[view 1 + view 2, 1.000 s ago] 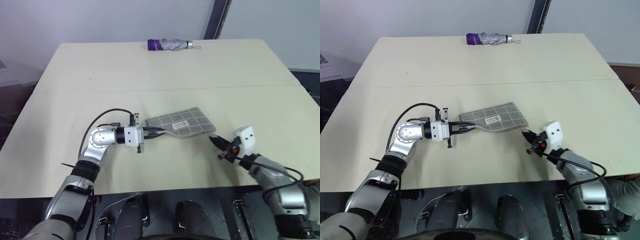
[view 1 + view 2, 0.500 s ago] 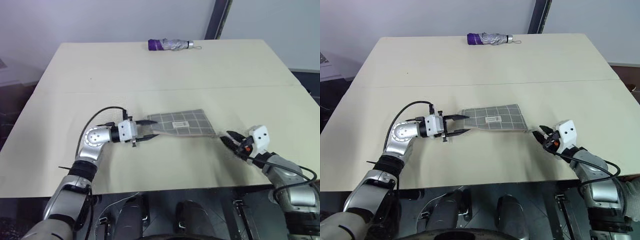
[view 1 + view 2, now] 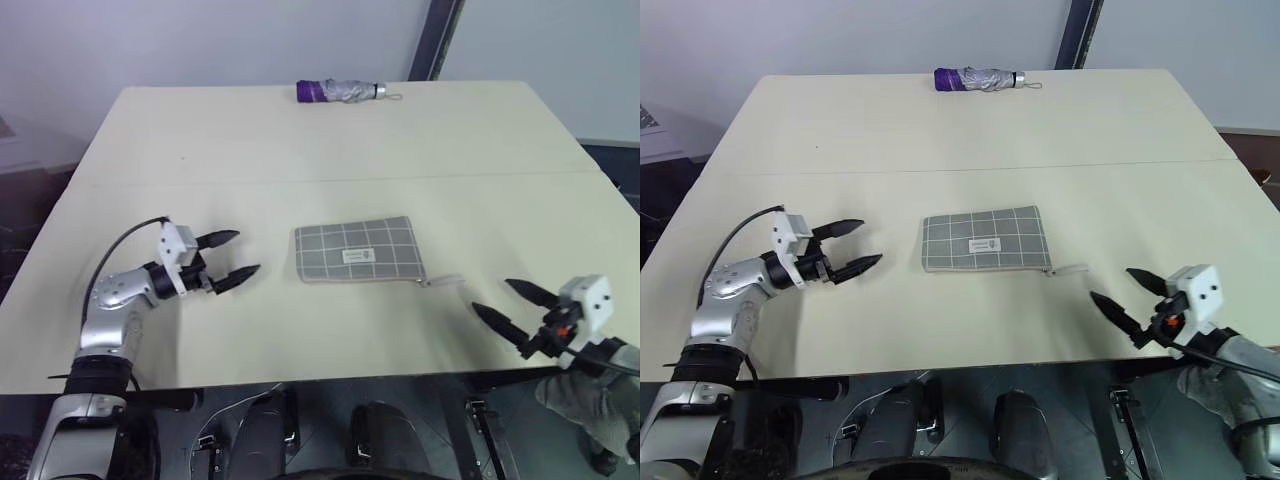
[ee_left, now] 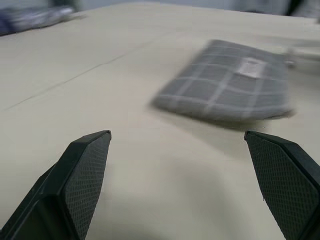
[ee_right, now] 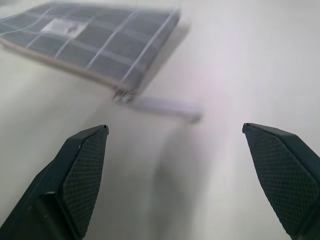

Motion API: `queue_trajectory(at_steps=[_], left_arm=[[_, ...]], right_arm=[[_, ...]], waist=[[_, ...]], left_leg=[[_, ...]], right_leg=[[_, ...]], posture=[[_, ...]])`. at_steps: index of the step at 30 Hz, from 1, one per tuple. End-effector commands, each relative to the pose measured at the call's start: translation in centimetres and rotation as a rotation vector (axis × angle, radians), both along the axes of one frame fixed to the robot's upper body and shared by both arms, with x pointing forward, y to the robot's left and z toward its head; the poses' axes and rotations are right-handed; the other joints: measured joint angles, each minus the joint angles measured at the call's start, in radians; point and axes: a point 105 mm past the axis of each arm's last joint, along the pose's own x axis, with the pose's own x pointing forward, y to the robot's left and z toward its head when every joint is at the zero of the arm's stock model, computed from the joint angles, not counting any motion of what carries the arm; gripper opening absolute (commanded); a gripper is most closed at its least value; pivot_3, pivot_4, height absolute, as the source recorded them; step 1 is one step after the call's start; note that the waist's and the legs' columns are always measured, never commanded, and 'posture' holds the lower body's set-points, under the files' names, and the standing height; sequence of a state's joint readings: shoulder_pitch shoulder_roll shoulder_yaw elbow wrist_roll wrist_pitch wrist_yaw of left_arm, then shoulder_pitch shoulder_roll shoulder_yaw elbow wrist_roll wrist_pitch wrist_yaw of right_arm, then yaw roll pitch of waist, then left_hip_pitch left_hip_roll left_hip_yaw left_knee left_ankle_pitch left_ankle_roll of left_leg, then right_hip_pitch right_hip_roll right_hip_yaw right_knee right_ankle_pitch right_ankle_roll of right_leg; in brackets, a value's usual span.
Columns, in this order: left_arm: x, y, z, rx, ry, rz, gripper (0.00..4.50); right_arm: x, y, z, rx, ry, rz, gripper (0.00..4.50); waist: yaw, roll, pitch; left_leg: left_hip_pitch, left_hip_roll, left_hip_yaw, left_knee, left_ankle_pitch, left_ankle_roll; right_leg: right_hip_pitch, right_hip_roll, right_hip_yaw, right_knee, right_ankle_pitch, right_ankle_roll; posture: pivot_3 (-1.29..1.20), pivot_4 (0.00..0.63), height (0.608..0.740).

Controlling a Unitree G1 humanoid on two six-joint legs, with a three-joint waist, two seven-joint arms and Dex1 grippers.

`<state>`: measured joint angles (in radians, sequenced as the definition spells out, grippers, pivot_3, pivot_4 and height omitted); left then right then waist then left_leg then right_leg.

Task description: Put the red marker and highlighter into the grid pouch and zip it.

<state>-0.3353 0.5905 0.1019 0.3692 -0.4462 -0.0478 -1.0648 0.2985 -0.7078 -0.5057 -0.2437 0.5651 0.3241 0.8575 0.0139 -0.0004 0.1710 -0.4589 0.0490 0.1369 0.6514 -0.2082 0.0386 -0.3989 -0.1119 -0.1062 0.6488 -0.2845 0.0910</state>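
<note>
The grid pouch (image 3: 357, 250) lies flat near the table's middle, grey with white lines and a small white label; its pale zipper pull (image 3: 441, 281) trails off its right corner. My left gripper (image 3: 233, 256) hangs open to the pouch's left, a hand's width away, fingers pointing at it. My right gripper (image 3: 505, 305) is open near the front right edge, apart from the pull. The wrist views show the pouch (image 4: 230, 80) and the pull (image 5: 165, 107) beyond spread fingers. The red marker and highlighter are out of view.
A folded purple-and-silver umbrella (image 3: 340, 91) lies at the far edge of the cream table (image 3: 300, 140). A seam line crosses the tabletop behind the pouch. The table's front edge runs just under both arms.
Both grippers have opened and let go of the pouch. The left one has drawn away to the left, the right one back toward the front right edge. The pouch now lies flat.
</note>
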Motion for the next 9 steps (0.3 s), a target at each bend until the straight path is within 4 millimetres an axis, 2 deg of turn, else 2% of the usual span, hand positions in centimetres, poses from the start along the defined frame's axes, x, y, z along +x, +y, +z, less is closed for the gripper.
queue_trajectory(at_steps=[1, 9], left_arm=[[0.5, 1.2, 1.9, -0.004, -0.060, 0.053, 4.50], [0.6, 1.9, 0.8, 0.070, -0.067, 0.087, 4.50]], right_arm=[[-0.3, -0.4, 0.5, -0.026, -0.010, 0.006, 4.46], [0.3, -0.6, 0.7, -0.044, -0.021, 0.002, 4.46]], waist=[[0.000, 0.000, 0.000], [-0.003, 0.000, 0.000]], left_leg=[[0.000, 0.000, 0.000, 0.000, 0.000, 0.000], [0.000, 0.000, 0.001, -0.001, 0.000, 0.000]], right_leg=[[0.000, 0.000, 0.000, 0.000, 0.000, 0.000], [0.000, -0.001, 0.000, -0.001, 0.000, 0.000]], posture=[[0.00, 0.150, 0.740], [0.00, 0.150, 0.740]])
